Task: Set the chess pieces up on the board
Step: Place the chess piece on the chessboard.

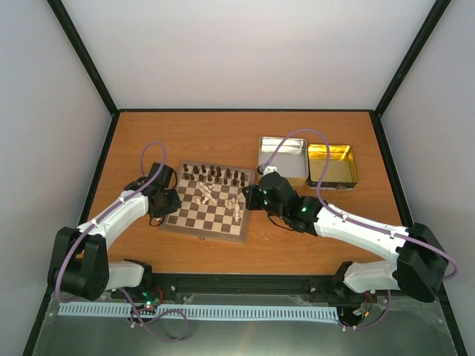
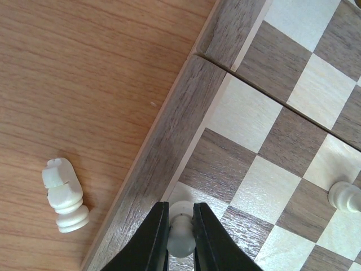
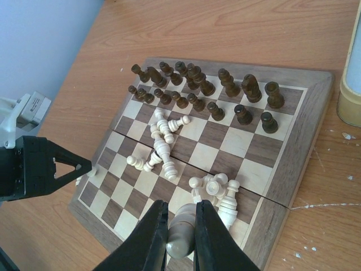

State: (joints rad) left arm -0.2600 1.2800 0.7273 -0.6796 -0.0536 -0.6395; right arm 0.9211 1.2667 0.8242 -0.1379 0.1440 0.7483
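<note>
I see the wooden table [image 1: 223,256] carrying the chessboard [image 1: 202,232], a silver tin [image 1: 293,167] beside a gold tin [image 1: 332,167], and one cream piece [image 2: 65,195] lying just off the board's edge.

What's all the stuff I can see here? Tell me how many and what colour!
table: one, orange-brown wood, under everything.
board: one, brown and cream checks, middle of the table.
dark pieces: two rows, dark brown, standing along the board's far side.
jumbled pale pieces: two heaps, cream, on the board.
stray pale piece: one, cream, lying on the table beside the board's left edge.
pinched pale pieces: two, cream, one in each gripper, the other here.
silver tin: one, open, right of the board.
gold tin: one, open, right of the silver tin.
left gripper: one, black, at the board's left edge, shut on a pale piece.
right gripper: one, black, at the board's right edge, shut on a pale piece.
</note>
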